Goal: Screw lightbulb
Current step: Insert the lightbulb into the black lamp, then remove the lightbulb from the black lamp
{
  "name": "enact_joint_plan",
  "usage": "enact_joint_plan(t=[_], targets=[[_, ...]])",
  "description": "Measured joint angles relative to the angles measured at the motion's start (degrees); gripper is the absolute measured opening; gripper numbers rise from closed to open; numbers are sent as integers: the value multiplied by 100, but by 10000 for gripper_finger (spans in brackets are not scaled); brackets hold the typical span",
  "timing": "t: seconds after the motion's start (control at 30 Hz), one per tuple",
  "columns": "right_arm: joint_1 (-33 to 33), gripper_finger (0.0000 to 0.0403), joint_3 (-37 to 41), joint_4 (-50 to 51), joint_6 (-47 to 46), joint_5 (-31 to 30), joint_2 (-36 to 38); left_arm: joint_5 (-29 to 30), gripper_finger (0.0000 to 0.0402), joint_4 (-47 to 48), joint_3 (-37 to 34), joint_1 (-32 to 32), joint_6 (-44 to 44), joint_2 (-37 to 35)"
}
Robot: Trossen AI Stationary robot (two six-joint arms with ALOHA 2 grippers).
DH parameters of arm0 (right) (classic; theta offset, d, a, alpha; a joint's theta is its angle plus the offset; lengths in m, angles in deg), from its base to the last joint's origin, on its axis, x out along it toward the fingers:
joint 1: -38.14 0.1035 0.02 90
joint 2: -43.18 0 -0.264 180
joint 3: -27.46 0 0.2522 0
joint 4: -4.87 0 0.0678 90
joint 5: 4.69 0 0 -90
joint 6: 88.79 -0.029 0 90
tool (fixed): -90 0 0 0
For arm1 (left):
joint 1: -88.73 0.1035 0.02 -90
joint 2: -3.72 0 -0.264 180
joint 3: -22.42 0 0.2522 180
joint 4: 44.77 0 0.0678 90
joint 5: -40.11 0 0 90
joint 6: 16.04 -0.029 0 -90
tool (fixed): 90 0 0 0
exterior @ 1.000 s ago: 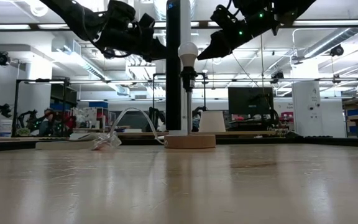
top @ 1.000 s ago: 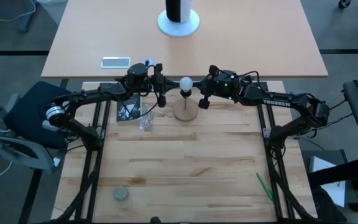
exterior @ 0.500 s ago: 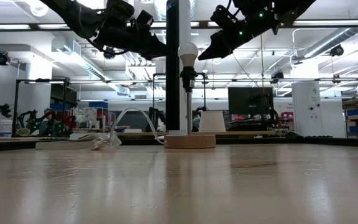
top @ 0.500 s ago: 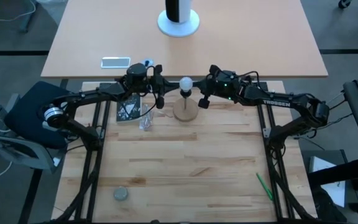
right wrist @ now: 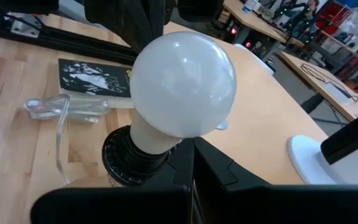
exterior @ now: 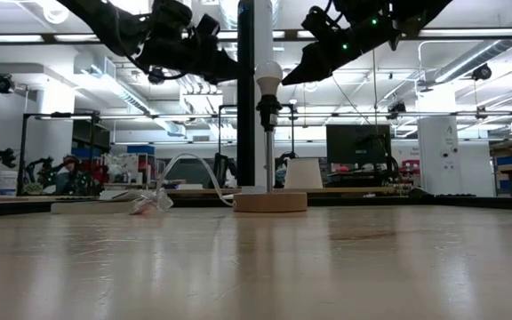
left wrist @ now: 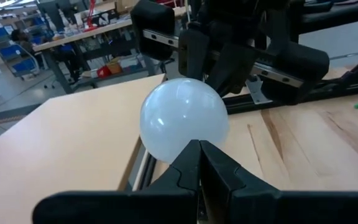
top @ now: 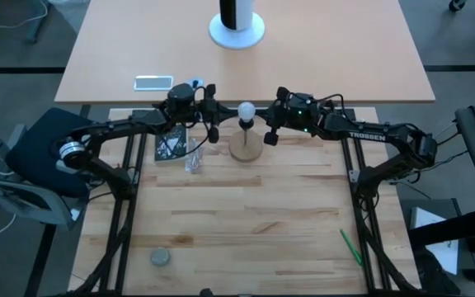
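Observation:
The white lightbulb (top: 246,110) (exterior: 268,74) stands upright in the black socket (right wrist: 129,165) on a thin stem. The stem rises from a round wooden disc (top: 246,147) that rests flat on the table's far middle. My left gripper (top: 215,130) (left wrist: 198,149) is shut and hovers at bulb height on the bulb's left. My right gripper (top: 269,134) (right wrist: 192,149) is shut too, on the bulb's right. Both point nearly level at the bulb (left wrist: 184,121) (right wrist: 182,84). The high view shows no gap between either tip and the bulb.
A bundled clear cord (top: 194,161) and a black printed book (top: 170,147) lie left of the disc. A grey round piece (top: 161,258) sits near the front left, a green stick (top: 350,247) near the front right. A white-based tower (top: 237,29) stands on the far table.

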Motion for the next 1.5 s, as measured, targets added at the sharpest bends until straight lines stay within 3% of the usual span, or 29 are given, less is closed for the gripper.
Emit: enact_joint_plan(t=[0.27,0.53,0.8,0.93,1.23,1.33,1.5], targets=[[32,0,1,36,-1,-76,4,87,0,15,0,2,95,7],[47,0,1,738,-339,-258,282,111,0,241,-9,-48,565,-258],[175,0,152,1011,-663,577,558,15,0,323,-46,-575,558,-444],[492,0,388,992,-777,651,724,615,0,396,-50,-1199,580,-501],[1721,0,708,868,-994,554,1229,2612,0,359,-55,-2950,540,-579],[2211,0,838,707,-1039,277,1473,3050,0,366,-55,-3428,464,-602],[2981,0,1040,735,-1097,-739,1954,3967,0,713,-55,-4020,-11,-979]])
